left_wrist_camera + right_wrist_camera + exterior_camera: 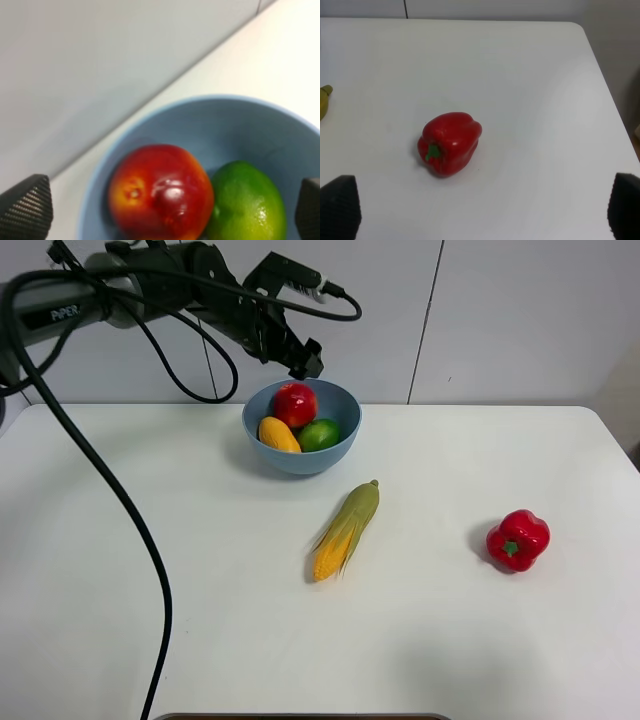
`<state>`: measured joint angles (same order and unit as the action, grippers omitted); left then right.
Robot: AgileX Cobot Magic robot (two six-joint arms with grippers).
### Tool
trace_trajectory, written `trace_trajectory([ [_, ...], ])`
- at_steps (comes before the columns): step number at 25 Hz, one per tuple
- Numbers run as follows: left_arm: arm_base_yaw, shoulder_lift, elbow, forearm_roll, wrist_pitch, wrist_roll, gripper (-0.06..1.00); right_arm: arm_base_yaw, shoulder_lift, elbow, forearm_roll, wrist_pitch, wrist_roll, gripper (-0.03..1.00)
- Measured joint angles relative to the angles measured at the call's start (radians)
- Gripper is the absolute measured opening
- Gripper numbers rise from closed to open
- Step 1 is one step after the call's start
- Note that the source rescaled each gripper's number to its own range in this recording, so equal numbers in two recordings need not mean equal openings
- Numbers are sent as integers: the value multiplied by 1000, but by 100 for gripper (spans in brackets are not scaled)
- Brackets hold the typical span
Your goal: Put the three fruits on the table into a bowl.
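The light-blue bowl (350,420) stands at the back middle of the white table (120,540). Inside it lie the red pomegranate (295,403), the yellow-orange mango (278,434) and the green lime-like fruit (320,434). My left gripper (305,362) hangs open and empty just above the bowl's back rim. In the left wrist view the bowl (150,120) holds the pomegranate (160,192) and the lime-like fruit (247,205) between the spread fingertips (25,207) of my left gripper (167,207); the mango is out of that view. My right gripper (481,207) is open and empty, out of the exterior view.
A husked corn cob (347,530) lies in front of the bowl; its tip shows in the right wrist view (324,100). A red bell pepper (518,540) sits at the right, also in the right wrist view (450,143). A black cable (150,570) crosses the table's left side.
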<state>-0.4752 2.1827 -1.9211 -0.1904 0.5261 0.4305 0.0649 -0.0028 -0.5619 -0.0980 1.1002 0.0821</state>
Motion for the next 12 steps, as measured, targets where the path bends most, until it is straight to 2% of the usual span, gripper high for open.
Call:
trace_trajectory([
  [5,0,-107,0,92,84,-37,98,0,0,0,0,0,0,100],
  [9,0,-194,0,190,169,-106,98,0,0,0,0,0,0,100],
  [12,11,-258,0,235,230,-140,98,0,0,0,0,0,0,100],
])
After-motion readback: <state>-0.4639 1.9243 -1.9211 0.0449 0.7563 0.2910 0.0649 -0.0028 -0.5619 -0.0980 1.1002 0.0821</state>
